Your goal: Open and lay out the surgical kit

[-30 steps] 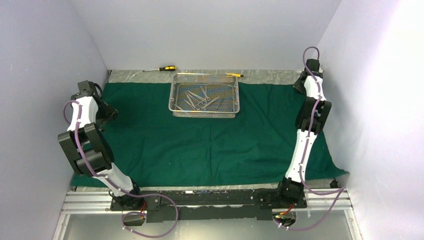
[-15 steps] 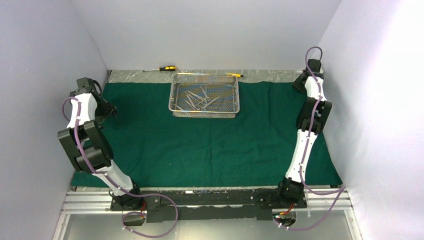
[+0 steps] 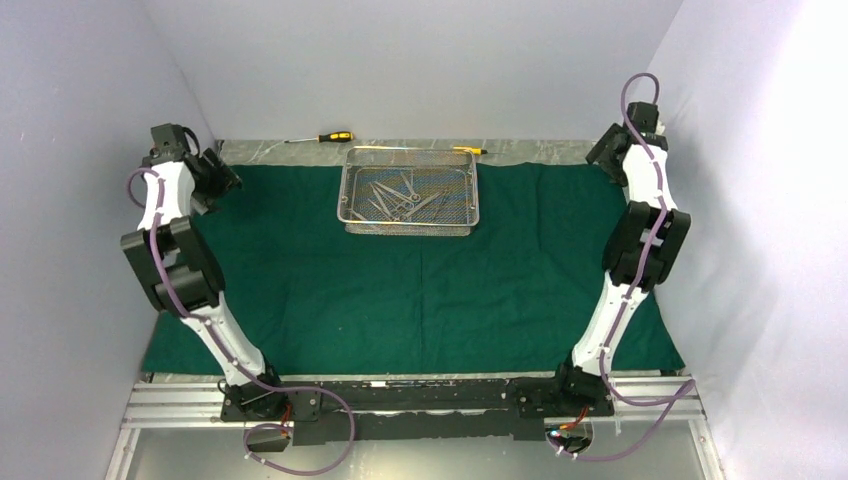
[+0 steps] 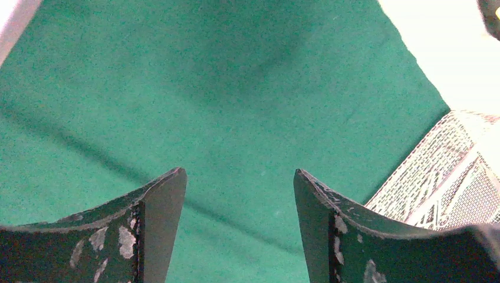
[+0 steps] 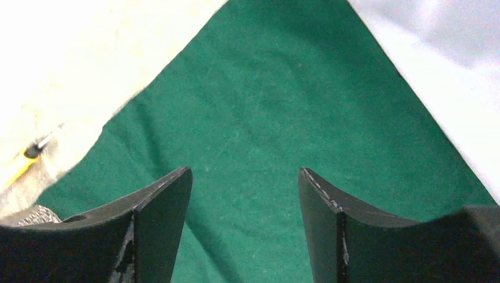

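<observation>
Hovering wide-jawed and empty over the spread green cloth point(image 3: 420, 300), the left gripper point(image 4: 239, 177) and right gripper point(image 5: 244, 174) should probably next lift the instruments point(image 3: 405, 198) from the mesh tray point(image 3: 410, 229) between them.

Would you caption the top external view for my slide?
Green drape spread flat, wire-mesh tray holding steel instruments at its far edge.
</observation>
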Action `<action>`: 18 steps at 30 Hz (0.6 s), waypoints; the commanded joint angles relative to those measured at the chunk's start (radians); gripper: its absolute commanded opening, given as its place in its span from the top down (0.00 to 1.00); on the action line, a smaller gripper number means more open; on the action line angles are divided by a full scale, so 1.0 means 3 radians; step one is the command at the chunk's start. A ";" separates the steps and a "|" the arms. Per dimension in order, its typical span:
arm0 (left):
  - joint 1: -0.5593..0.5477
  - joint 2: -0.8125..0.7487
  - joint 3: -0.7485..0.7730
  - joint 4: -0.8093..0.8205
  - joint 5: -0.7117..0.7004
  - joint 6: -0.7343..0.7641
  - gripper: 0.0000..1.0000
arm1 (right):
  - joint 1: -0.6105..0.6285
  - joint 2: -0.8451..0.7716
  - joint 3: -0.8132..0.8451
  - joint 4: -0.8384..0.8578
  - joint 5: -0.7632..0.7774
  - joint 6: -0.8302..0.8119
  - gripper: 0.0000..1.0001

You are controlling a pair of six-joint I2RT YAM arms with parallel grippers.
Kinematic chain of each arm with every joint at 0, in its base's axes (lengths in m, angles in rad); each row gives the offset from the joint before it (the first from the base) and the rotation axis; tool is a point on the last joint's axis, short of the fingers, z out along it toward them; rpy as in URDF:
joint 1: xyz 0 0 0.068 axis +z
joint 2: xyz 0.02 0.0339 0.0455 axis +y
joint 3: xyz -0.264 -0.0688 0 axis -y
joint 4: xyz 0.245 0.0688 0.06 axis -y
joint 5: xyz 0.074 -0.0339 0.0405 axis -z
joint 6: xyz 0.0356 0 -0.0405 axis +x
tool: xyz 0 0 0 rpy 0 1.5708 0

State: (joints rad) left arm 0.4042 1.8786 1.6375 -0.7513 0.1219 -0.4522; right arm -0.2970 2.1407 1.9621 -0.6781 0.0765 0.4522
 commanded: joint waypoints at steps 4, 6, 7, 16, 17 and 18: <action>-0.0318 0.1017 0.1093 0.0265 0.0050 0.0341 0.26 | 0.0160 -0.0028 -0.0228 0.0306 -0.0174 -0.0347 0.22; -0.0362 0.1269 0.1447 0.0182 -0.0078 0.0386 0.25 | 0.0202 0.0170 -0.0079 0.0282 -0.0151 -0.0389 0.21; -0.0371 0.1378 0.1635 0.0163 -0.0104 0.0407 0.25 | 0.0222 0.0277 0.0036 0.0237 -0.0137 -0.0408 0.21; -0.0430 0.1692 0.1644 0.0525 -0.0391 0.0835 0.14 | 0.0442 0.0829 0.0492 0.0155 0.0208 -0.0593 0.20; -0.0442 0.1728 0.1644 0.0524 -0.0398 0.0887 0.13 | 0.0443 0.0853 0.0475 0.0167 0.0219 -0.0606 0.20; -0.0446 0.1769 0.1653 0.0504 -0.0532 0.0930 0.12 | 0.0443 0.0877 0.0464 0.0171 0.0227 -0.0622 0.20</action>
State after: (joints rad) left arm 0.2741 2.3833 2.1147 -0.6456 0.0463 -0.2634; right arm -0.1684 2.4016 2.0552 -0.6426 0.0921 0.3035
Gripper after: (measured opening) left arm 0.865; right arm 0.795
